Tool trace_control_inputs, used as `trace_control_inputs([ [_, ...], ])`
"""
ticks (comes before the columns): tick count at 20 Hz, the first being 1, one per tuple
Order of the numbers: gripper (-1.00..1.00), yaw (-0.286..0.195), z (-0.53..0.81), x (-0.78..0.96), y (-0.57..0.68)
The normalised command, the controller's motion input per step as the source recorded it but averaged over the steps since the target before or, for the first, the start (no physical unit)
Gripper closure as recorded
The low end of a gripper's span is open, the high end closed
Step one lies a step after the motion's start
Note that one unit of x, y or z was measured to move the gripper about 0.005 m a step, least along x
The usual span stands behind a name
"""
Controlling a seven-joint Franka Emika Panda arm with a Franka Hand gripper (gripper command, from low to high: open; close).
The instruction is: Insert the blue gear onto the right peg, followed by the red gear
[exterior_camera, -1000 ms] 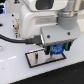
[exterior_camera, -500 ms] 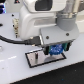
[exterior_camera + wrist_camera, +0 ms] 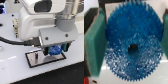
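Now the claw [image 3: 54,51] has sunk lower than a second ago, still pinching the blue gear [image 3: 130,44] just above the grey plate [image 3: 35,59] near its far edge.

- The blue gear [image 3: 131,47] is bright blue, with a dark centre hole.
- The hand's [image 3: 130,42] pads [image 3: 94,42] are teal green.
- The plate [image 3: 35,59] is grey with a black edge.
- The table [image 3: 65,72] is white.
- The arm [image 3: 42,15] is white, with a grey wrist bracket.

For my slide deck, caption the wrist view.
Tool clamps blue gear between green pads.
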Motion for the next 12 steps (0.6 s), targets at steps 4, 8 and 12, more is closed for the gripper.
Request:
trace_control_inputs([
  [4,1.0,0.0,-0.16,0.0,-0.01],
  [8,1.0,0.0,0.11,-0.12,-0.02],
  [12,1.0,0.0,0.31,-0.04,0.01],
])
